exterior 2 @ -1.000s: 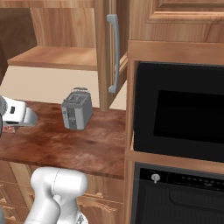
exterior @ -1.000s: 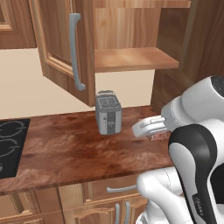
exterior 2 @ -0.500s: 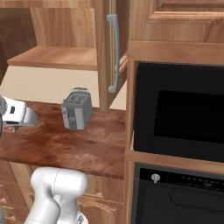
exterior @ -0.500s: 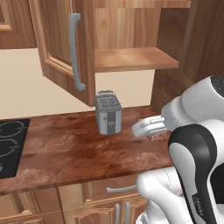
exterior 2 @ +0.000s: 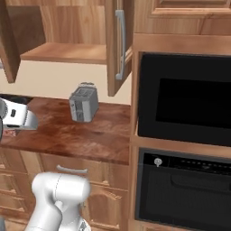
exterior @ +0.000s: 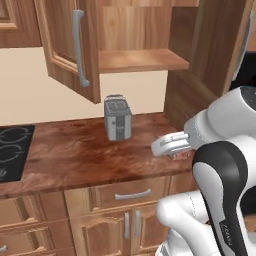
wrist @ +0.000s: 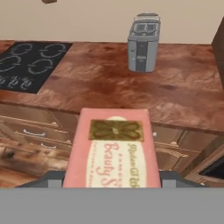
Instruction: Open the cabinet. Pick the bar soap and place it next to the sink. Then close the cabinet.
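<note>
One pinkish-red rectangular bar soap (wrist: 111,151) with a gold floral label and printed script lies between the dark fingertips (wrist: 51,179) of our white two-finger gripper (wrist: 111,180), which is clamped on its sides. We see the gripper (exterior: 176,146) holding the soap (exterior: 179,154) in front of the reddish-brown wooden counter (exterior: 80,155), short of the counter edge. Behind it, the grey metal toaster (exterior: 117,118) stands upright on the counter with its slots facing up. Further left, the black flat cooktop (exterior: 12,152) is set into the counter. Above, the wide brown wooden wall cabinet (exterior: 137,35) has both doors swung open, each carrying a long grey bar handle (exterior: 79,47); its one visible shelf (exterior: 142,60) is bare. Right of the counter, we note the black built-in oven (exterior 2: 182,106).
</note>
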You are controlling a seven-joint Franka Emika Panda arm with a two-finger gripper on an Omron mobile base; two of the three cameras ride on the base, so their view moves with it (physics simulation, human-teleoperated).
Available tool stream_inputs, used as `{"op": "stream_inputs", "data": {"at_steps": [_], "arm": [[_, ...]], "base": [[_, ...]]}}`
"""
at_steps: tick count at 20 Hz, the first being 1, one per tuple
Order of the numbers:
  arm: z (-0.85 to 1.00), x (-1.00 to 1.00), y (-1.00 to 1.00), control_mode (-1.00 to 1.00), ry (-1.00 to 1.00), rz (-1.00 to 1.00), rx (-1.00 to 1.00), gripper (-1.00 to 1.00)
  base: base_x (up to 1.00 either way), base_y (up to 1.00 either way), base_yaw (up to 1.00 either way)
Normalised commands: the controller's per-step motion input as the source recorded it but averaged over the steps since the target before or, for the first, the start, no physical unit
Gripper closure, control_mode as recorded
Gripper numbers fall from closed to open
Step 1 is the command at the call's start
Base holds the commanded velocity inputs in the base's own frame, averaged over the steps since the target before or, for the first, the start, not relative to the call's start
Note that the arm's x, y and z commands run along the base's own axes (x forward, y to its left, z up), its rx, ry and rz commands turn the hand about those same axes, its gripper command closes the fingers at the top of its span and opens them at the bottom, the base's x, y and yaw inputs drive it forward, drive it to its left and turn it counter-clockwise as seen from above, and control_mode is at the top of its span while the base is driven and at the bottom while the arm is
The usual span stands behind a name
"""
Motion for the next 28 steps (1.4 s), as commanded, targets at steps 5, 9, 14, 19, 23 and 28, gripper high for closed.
{"op": "stream_inputs", "data": {"at_steps": [5,9,14,19,23,28], "arm": [[0.0,0.0,0.0,1.0,0.0,0.0,0.0,1.0],[0.0,0.0,0.0,1.0,0.0,0.0,0.0,1.0],[0.0,0.0,0.0,1.0,0.0,0.0,0.0,1.0],[0.0,0.0,0.0,1.0,0.0,0.0,0.0,1.0],[0.0,0.0,0.0,1.0,0.0,0.0,0.0,1.0],[0.0,0.0,0.0,1.0,0.0,0.0,0.0,1.0]], "base": [[-0.68,-0.15,0.01],[-0.6,0.01,0.3],[-0.34,0.22,0.64],[-0.07,0.12,0.71],[0.0,0.03,0.74],[0.0,0.07,0.73]]}}
